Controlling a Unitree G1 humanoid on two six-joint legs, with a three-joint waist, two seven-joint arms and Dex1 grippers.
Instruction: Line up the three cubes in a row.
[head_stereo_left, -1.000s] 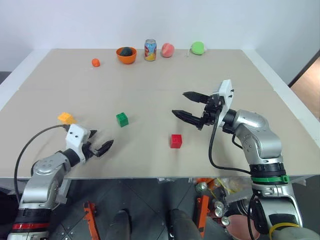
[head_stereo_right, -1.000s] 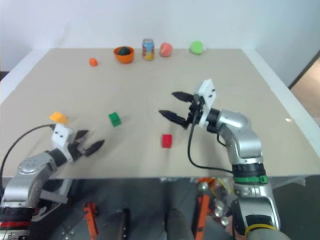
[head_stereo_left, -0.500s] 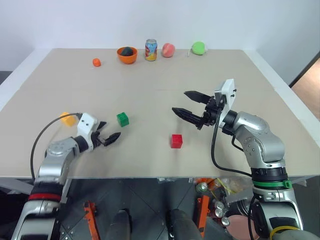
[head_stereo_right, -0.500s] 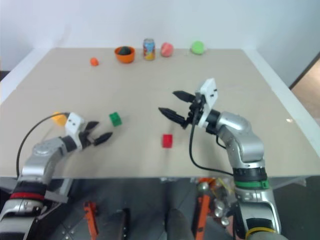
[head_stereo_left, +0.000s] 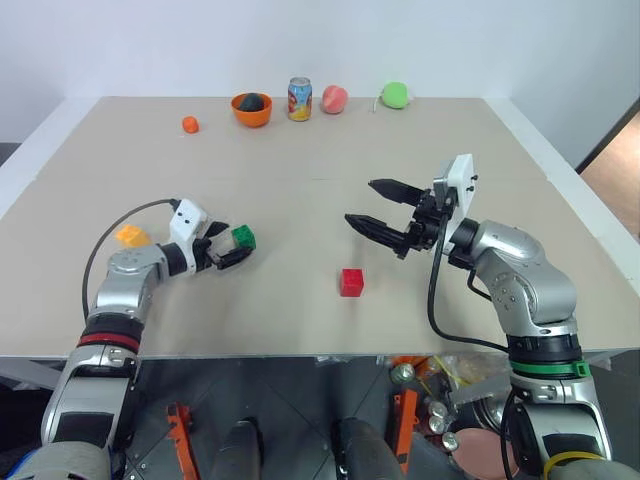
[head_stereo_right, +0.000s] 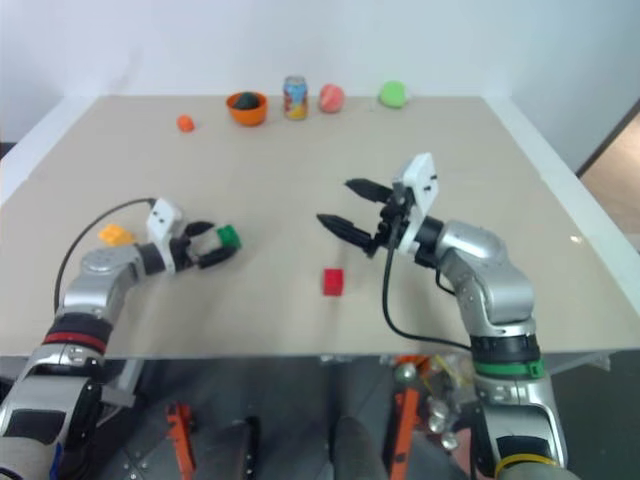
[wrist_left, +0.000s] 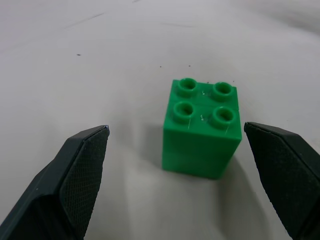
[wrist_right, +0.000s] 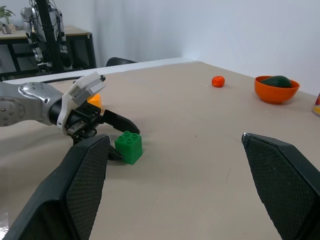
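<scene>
Left wrist view: left gripper (wrist_left: 175, 175) fingers (wrist_left: 80, 170) spread, straddling green cube (wrist_left: 202, 127).

No readable text; drink can (head_stereo_left: 300, 99) print too small to make out

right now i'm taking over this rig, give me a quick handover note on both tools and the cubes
Left tool: open, its fingers either side of the green cube, not closed on it.
Right tool: open, held above the table, holding nothing.
Red cube: near the front edge, below the right tool.
Yellow-orange cube: far left, behind the left arm.
Done: nothing lined up.
Left: grip the green cube, then set all three in one row.
</scene>
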